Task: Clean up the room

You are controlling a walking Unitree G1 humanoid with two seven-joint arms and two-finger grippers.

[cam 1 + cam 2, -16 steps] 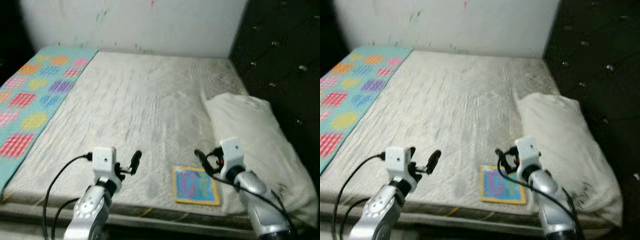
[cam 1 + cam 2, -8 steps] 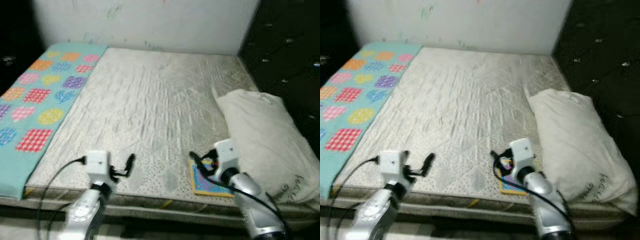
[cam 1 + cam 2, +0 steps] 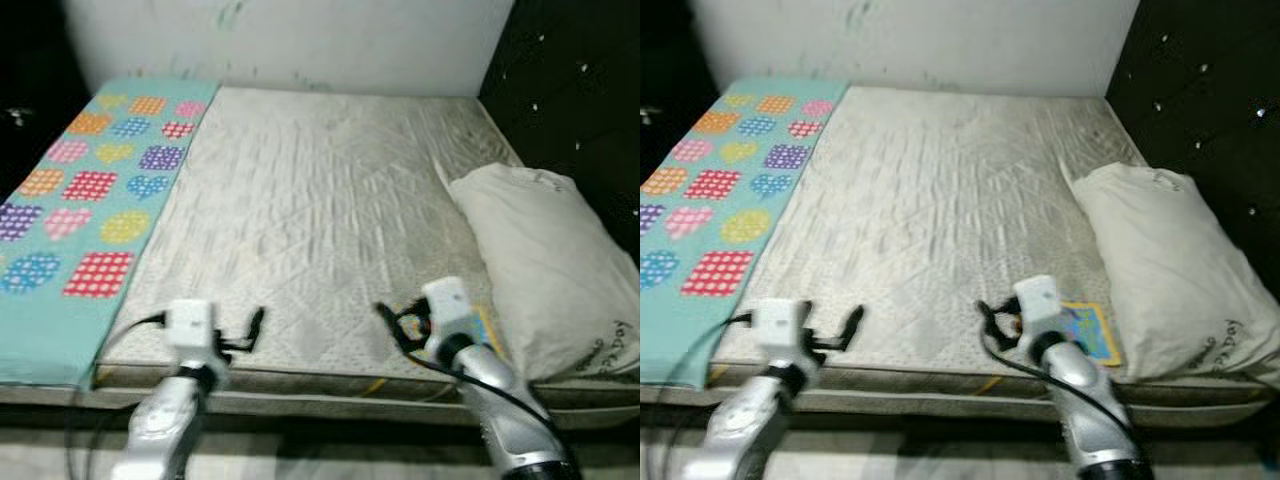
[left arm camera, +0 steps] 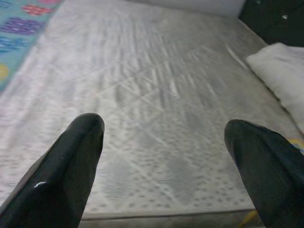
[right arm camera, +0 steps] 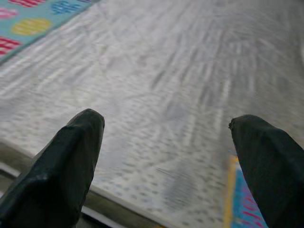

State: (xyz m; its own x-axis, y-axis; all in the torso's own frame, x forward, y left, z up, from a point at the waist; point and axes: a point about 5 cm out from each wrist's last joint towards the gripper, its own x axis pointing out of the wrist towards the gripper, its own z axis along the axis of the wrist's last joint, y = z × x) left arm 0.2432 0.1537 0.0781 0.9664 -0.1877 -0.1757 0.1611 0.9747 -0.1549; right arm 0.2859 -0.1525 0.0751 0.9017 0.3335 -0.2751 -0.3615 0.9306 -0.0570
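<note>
Right eye view showed a bare mattress [image 3: 940, 200] with a patterned teal blanket [image 3: 710, 190] along its 9 o'clock edge and a white pillow [image 3: 1170, 270] at 3 o'clock. A small colourful book [image 3: 1088, 330] lay flat near the front edge, touching the pillow, at 3 o'clock of the right gripper [image 3: 990, 322]. That gripper hovered over the front edge, its fingers [image 5: 71, 161] spread wide. The left gripper [image 3: 848, 330], at 7 o'clock, hovered likewise, fingers [image 4: 66, 166] apart, holding nothing.
</note>
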